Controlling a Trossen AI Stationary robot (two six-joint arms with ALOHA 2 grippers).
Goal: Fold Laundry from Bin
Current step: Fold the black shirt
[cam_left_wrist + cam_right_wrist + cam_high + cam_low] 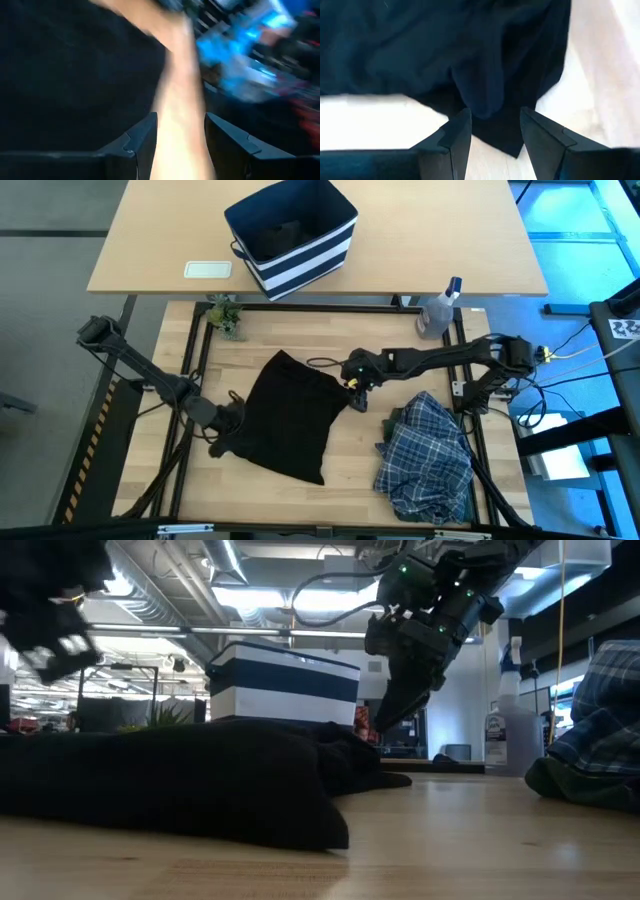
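Right now I have the black garment point(285, 415) spread flat on the lower desk point(350, 455), roughly between my two arms. My right pincer point(357, 395) hangs just above the garment's right-hand edge; through its wrist camera I see both fingers point(455, 137) parted, with a corner of black cloth lying under the gap and nothing pinched yet. My left pincer point(225, 425) is raised at the garment's left edge; its fingers point(142, 142) are also apart, with bare wood showing between them and black cloth just off to one side, so it holds nothing.

The blue-and-white plaid shirt point(428, 455) lies crumpled in a heap at the right front of the desk, well apart from the black piece, with an edge of olive-green cloth point(462, 505) showing under it. The striped bin point(292, 235) stands on the farther desk, with something dark inside that I cannot make out. A clear spray bottle point(438, 312) stands near the right arm's base.

My worry is the grab. If I close the right pincer from here, I may catch only a sliver of the hem and lose it on the lift, or nip two layers where the cloth is bunched and drag a wrinkle into the fold. The left side risks closing on wood alone. Uneven lifts would skew the garment.
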